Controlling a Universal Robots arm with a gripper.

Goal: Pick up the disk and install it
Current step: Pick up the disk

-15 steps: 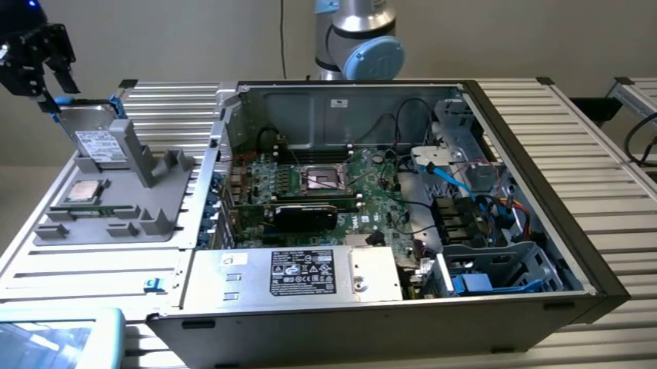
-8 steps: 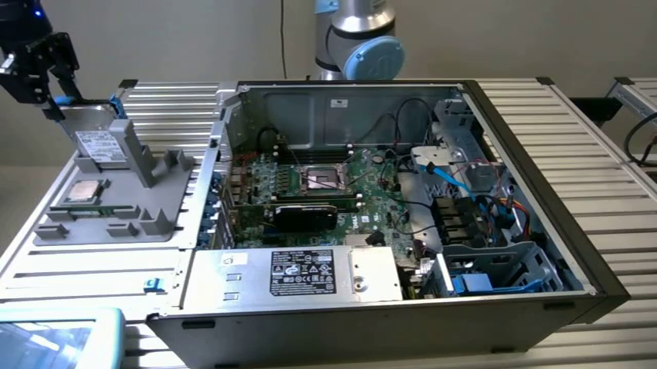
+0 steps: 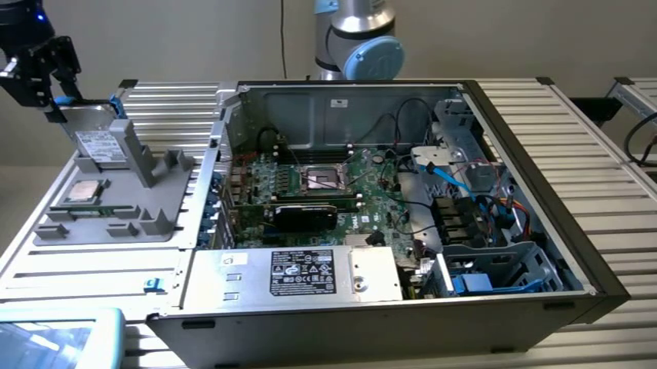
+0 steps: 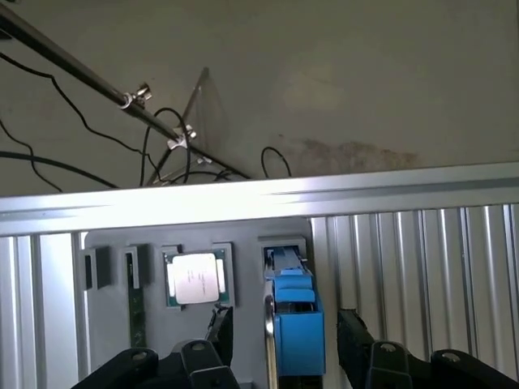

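At the wrist — disk (image 4: 298, 328) sits edge-on inside the spread gripper (image 4: 285, 334).

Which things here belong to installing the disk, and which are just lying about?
For the job: the disk, standing in the grey holder; the gripper, open with jaws either side of it; the open computer case.
Just lying about: the processor chip and the memory stick, in the same holder.
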